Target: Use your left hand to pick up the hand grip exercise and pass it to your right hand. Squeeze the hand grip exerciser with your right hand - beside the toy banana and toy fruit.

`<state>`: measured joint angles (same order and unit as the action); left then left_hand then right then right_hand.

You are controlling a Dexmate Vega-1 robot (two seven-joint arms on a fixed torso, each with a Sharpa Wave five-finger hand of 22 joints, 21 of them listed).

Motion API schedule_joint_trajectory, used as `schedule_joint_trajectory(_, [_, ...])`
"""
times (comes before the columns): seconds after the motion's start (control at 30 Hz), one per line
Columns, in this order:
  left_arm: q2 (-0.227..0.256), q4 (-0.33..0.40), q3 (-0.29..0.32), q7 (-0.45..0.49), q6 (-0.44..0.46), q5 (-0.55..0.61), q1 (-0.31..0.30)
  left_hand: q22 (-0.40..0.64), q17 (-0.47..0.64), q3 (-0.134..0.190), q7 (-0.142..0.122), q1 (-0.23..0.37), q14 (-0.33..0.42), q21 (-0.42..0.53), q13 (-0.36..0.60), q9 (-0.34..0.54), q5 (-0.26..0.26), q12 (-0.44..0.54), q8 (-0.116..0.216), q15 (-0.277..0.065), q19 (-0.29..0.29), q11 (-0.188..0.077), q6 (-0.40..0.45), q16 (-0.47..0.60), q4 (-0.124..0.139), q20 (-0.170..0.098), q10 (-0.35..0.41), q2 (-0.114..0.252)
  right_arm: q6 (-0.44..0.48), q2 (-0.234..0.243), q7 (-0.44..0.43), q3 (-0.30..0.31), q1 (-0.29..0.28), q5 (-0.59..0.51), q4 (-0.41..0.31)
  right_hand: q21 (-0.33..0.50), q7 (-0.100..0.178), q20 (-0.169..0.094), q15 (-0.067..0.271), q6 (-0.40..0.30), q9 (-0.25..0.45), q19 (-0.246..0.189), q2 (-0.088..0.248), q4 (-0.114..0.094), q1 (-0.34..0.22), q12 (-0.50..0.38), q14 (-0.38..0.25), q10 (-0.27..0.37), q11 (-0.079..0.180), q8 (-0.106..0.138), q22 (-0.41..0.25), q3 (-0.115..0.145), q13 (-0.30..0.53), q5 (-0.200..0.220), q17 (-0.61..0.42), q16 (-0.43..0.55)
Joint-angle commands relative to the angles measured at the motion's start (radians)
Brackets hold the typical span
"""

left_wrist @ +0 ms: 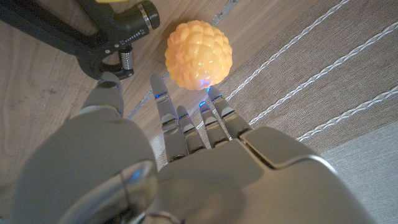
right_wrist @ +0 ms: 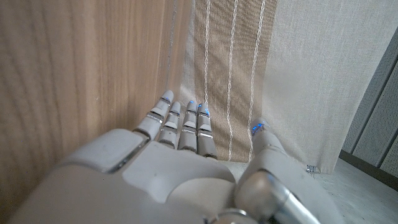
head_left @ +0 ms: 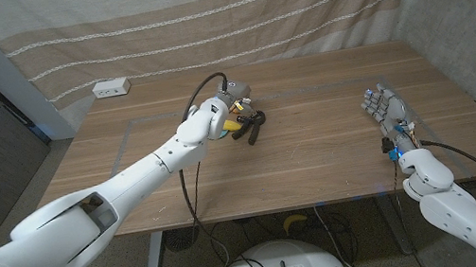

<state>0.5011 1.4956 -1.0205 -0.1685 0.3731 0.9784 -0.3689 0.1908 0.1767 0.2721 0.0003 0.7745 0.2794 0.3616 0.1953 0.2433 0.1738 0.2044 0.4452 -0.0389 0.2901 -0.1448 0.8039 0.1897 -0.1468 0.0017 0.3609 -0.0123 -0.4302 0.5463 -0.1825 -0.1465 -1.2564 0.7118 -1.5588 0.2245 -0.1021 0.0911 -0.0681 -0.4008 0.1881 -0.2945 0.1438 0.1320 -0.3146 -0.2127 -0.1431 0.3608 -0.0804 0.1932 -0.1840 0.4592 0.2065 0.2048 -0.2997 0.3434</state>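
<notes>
While your left hand [head_left: 216, 116] reaches out over the middle of the tabletop [head_left: 318, 154], the hand grip exerciser [head_left: 253, 125] lies just beyond and beside its fingers [left_wrist: 186, 121], toward the thumb side. In the left wrist view the fingers are straight and spread, holding nothing. The exerciser's black handles and its metal spring [left_wrist: 126, 59] sit just past the thumb tip, apparently not yet touched, though the gap is too fine to be sure. Its handles fan away from the spring, so the long axis runs slantwise away from the thumb rather than straight ahead of the fingers. Directly ahead of the fingertips sits the bumpy orange toy fruit [left_wrist: 199, 55], very close, perhaps touching. A yellow toy banana [head_left: 233, 124] lies against the exerciser, next to the hand.

Your right hand [head_left: 386, 108] stands well apart on the far side of the exerciser, fingers extended and empty, near the tabletop's right edge. The left hand is much nearer. To grasp, you likely need to shift the fingers toward the thumb side, away from the fruit.
</notes>
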Motion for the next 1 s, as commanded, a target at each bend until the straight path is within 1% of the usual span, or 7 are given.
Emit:
schedule_joint_trajectory(0.03, [-0.039,-0.082,-0.028,0.056,-0.007,-0.021,0.025,0.001,0.001,0.009,0.007,0.008,0.016,0.002,0.0,-0.002,0.006,0.009,-0.002,-0.077,0.013,-0.004,0.009,0.005,-0.006,-0.003,0.016,0.013,-0.001,0.003,0.0,0.009,-0.015,0.006,-0.006,-0.001,-0.004,0.005,-0.003,-0.006,0.004,-0.008,-0.001,-0.004,0.009,-0.005,-0.012,0.005,-0.008,0.009,-0.001,-0.004,0.005,-0.001,-0.002,-0.005])
schedule_joint_trajectory(0.43, [-0.059,-0.137,-0.065,0.06,-0.023,-0.04,0.056,0.001,-0.001,0.013,0.001,0.017,0.022,0.002,-0.001,-0.007,0.005,0.011,-0.003,-0.08,0.018,-0.01,0.024,0.005,-0.011,-0.004,0.025,0.017,-0.004,0.001,-0.004,0.015,-0.022,0.006,-0.007,-0.001,-0.004,0.007,-0.004,-0.009,0.004,-0.008,-0.001,-0.007,0.015,-0.005,-0.013,0.005,-0.009,0.01,-0.001,-0.008,0.005,-0.002,-0.003,-0.006])
schedule_joint_trajectory(0.77, [-0.075,-0.178,-0.103,0.026,-0.01,-0.034,0.086,0.001,0.001,0.013,0.012,0.012,0.024,0.0,-0.001,-0.015,0.003,0.01,-0.002,-0.081,0.02,-0.01,0.054,0.004,-0.008,-0.005,0.026,0.02,-0.013,-0.005,0.002,0.015,-0.016,0.007,0.007,-0.002,-0.005,0.008,-0.002,-0.009,0.004,-0.007,0.0,-0.009,0.019,-0.005,-0.016,0.006,-0.01,0.009,-0.002,-0.01,0.005,-0.003,-0.004,-0.006])
schedule_joint_trajectory(0.83, [-0.082,-0.186,-0.118,0.003,0.014,-0.016,0.095,0.002,0.006,0.003,0.009,-0.032,0.02,-0.004,-0.002,-0.026,0.0,0.007,-0.021,-0.076,0.016,-0.008,0.043,0.004,0.015,-0.001,0.019,0.029,-0.014,-0.006,0.003,0.014,-0.012,0.005,0.012,-0.002,-0.003,0.008,-0.001,-0.009,0.004,-0.008,0.0,-0.009,0.02,-0.005,-0.017,0.007,-0.012,0.009,-0.002,-0.011,0.005,-0.003,-0.004,-0.006])
schedule_joint_trajectory(0.87, [-0.081,-0.187,-0.12,0.009,0.013,-0.013,0.096,0.003,0.003,0.003,-0.011,-0.045,0.008,-0.008,-0.002,-0.038,0.002,-0.003,-0.062,-0.066,0.012,0.01,-0.013,-0.002,0.012,0.003,-0.008,0.027,-0.015,-0.006,0.003,0.014,-0.011,0.005,0.012,-0.002,-0.004,0.007,-0.002,-0.009,0.004,-0.008,0.001,-0.009,0.021,-0.005,-0.017,0.007,-0.013,0.009,-0.002,-0.011,0.005,-0.003,-0.004,-0.006])
schedule_joint_trajectory(0.9, [-0.081,-0.188,-0.123,0.01,0.015,-0.012,0.097,0.003,0.002,0.003,-0.026,-0.047,0.004,-0.012,-0.002,-0.042,0.002,-0.005,-0.078,-0.063,0.006,0.013,-0.037,-0.004,0.008,0.008,-0.017,0.026,-0.015,-0.006,0.002,0.014,-0.01,0.004,0.013,-0.002,-0.004,0.008,-0.002,-0.009,0.004,-0.008,0.001,-0.01,0.021,-0.005,-0.018,0.007,-0.012,0.009,-0.002,-0.011,0.006,-0.003,-0.005,-0.006])
schedule_joint_trajectory(1.0, [-0.082,-0.196,-0.137,0.03,0.025,0.01,0.099,0.003,0.001,0.004,-0.029,-0.046,0.0,-0.016,-0.002,-0.043,0.003,-0.007,-0.082,-0.06,0.0,0.011,-0.037,-0.005,0.005,0.017,-0.023,0.024,-0.014,-0.006,0.002,0.013,-0.008,0.004,0.013,-0.002,-0.004,0.008,-0.001,-0.009,0.004,-0.008,0.001,-0.01,0.022,-0.005,-0.018,0.008,-0.013,0.009,-0.002,-0.011,0.006,-0.003,-0.005,-0.006])
